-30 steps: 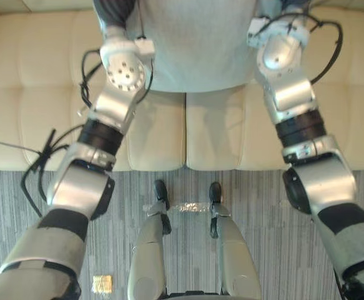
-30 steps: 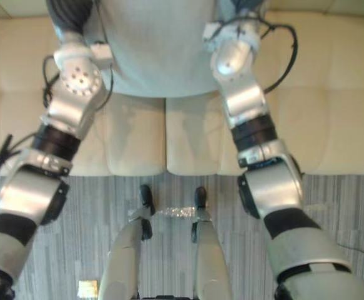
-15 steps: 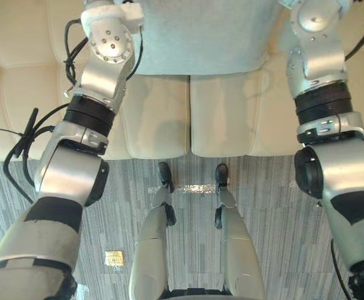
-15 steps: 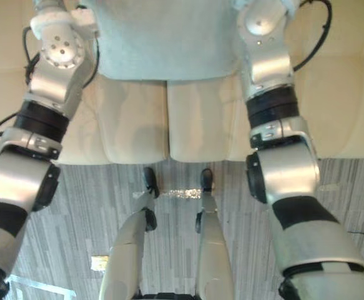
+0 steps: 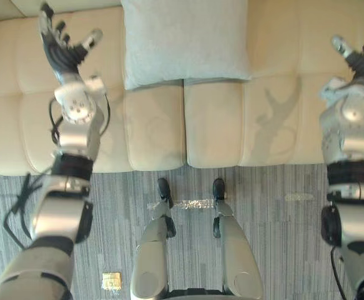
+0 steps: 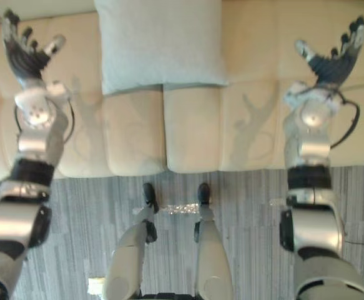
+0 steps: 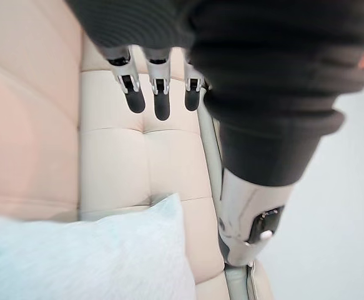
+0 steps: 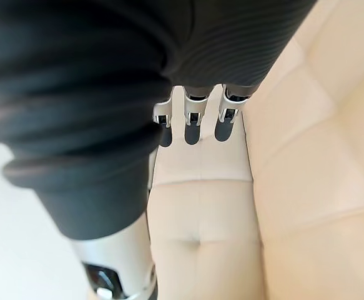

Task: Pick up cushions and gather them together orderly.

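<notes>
A pale grey-blue cushion (image 5: 185,40) leans on the cream sofa (image 5: 219,125), against its backrest, at the middle. Nothing touches it. My left hand (image 5: 60,47) is raised over the sofa's left part, well to the left of the cushion, open with fingers spread and empty. My right hand (image 6: 331,59) is out over the sofa's right part, also open and empty. In the left wrist view the straight fingers (image 7: 160,94) point along the sofa seat, and a corner of the cushion (image 7: 88,256) shows beside them. Straight fingers (image 8: 191,122) in the right wrist view hang over bare sofa leather.
The sofa's front edge runs across the view, with grey striped carpet (image 5: 281,219) below it. A strip of shiny tape (image 5: 188,204) and a small yellowish tag (image 5: 112,280) lie on the carpet.
Both hands were up against the cushion's sides; now they have let it go, opened, and swung wide apart. The cushion rests on the sofa.
</notes>
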### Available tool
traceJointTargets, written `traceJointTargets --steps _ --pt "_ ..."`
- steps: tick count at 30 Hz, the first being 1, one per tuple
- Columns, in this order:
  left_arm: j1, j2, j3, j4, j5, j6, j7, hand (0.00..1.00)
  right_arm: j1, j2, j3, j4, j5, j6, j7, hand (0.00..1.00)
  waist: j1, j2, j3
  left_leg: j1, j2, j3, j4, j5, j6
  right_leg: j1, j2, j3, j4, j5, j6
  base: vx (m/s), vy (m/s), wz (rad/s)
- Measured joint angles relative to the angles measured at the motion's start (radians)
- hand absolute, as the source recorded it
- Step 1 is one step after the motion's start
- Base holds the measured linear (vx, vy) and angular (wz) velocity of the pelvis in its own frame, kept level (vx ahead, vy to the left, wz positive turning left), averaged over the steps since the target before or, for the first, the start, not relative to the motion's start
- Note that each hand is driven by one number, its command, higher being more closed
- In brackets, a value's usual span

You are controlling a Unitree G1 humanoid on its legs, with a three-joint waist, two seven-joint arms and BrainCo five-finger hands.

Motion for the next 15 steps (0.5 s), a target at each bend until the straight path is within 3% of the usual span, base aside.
traceJointTargets --steps 2,4,7,12,15 --pt "0.117 -0.048 -0.003 -0.042 0.044 0.002 -0.022 0.00 0.106 0.062 -0.009 -0.023 -0.034 -0.001 0.023 0.00 0.002 -0.014 -0.021 0.017 0.001 -0.004 -0.013 0.002 -0.002 0.012 0.002 -0.007 0.000 -0.009 -0.005 -0.03 -0.060 0.08" --pt "0.325 -0.146 -0.027 -0.089 0.103 0.014 -0.067 0.00 0.309 0.197 -0.008 -0.050 -0.085 0.001 0.058 0.00 0.009 -0.034 -0.067 0.052 0.002 -0.006 -0.054 0.009 -0.005 0.036 0.007 -0.016 -0.005 -0.020 -0.008 0.02 -0.051 0.12" --pt "0.529 -0.218 -0.069 -0.087 0.148 0.044 -0.147 0.00 0.512 0.335 -0.004 -0.037 -0.165 0.015 0.105 0.00 0.014 -0.050 -0.115 0.102 0.000 -0.012 -0.069 0.007 -0.012 0.089 0.008 -0.021 -0.016 -0.034 -0.009 0.07 -0.022 0.11" --pt "0.715 -0.242 -0.075 0.076 0.241 0.072 -0.259 0.00 0.709 0.443 0.006 0.099 -0.228 0.027 0.168 0.00 0.017 -0.052 -0.239 0.194 -0.006 -0.012 -0.070 -0.016 -0.023 0.193 0.005 -0.028 -0.044 -0.057 -0.003 0.11 -0.005 0.01" --pt "0.761 -0.288 0.011 0.249 0.316 0.093 -0.303 0.00 0.757 0.479 0.006 0.239 -0.261 0.034 0.203 0.00 0.018 -0.048 -0.306 0.261 -0.008 -0.010 -0.092 -0.029 -0.032 0.250 0.002 -0.030 -0.050 -0.080 -0.001 0.11 0.001 -0.03"
